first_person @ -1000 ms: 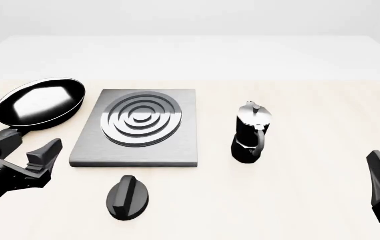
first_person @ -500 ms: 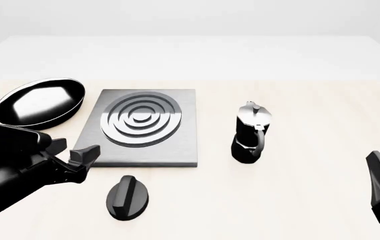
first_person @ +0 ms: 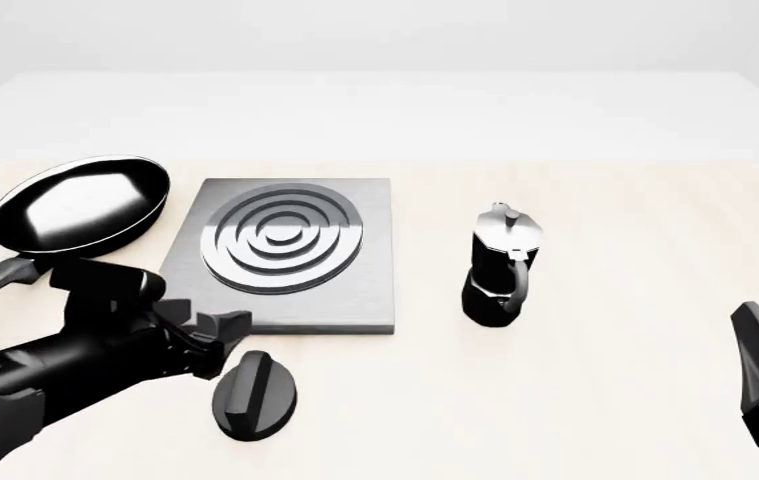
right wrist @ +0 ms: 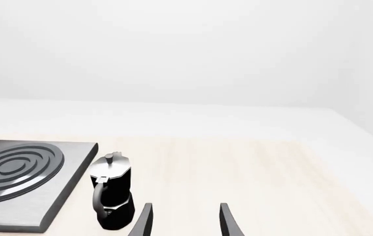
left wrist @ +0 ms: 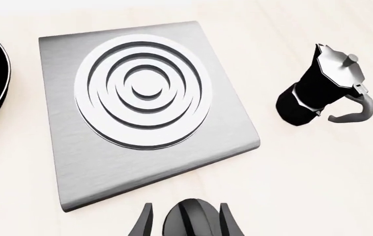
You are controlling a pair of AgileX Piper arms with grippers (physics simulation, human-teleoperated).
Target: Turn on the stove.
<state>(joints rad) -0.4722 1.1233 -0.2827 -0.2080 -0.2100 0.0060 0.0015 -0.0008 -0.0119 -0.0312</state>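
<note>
**Now over the knob: left gripper spread, stove untouched**

Now the left gripper (first_person: 215, 335) hangs just above the table (first_person: 619, 330), its fingers spread wide on either side of the black oval knob (first_person: 254, 395) (the left wrist view shows the knob (left wrist: 195, 223) between the two fingertips, with gaps on both sides). The stove (first_person: 279, 255), a flat grey slab with raised burner rings, lies just beyond the knob, near the table's middle. A black frying pan (first_person: 82, 205) sits beside the stove's left edge, and a moka pot (first_person: 499, 265) stands upright to its right, apart from it. The right gripper (right wrist: 185, 221) rests low at the near right, well away from everything, its fingers parted and holding nothing.
</note>
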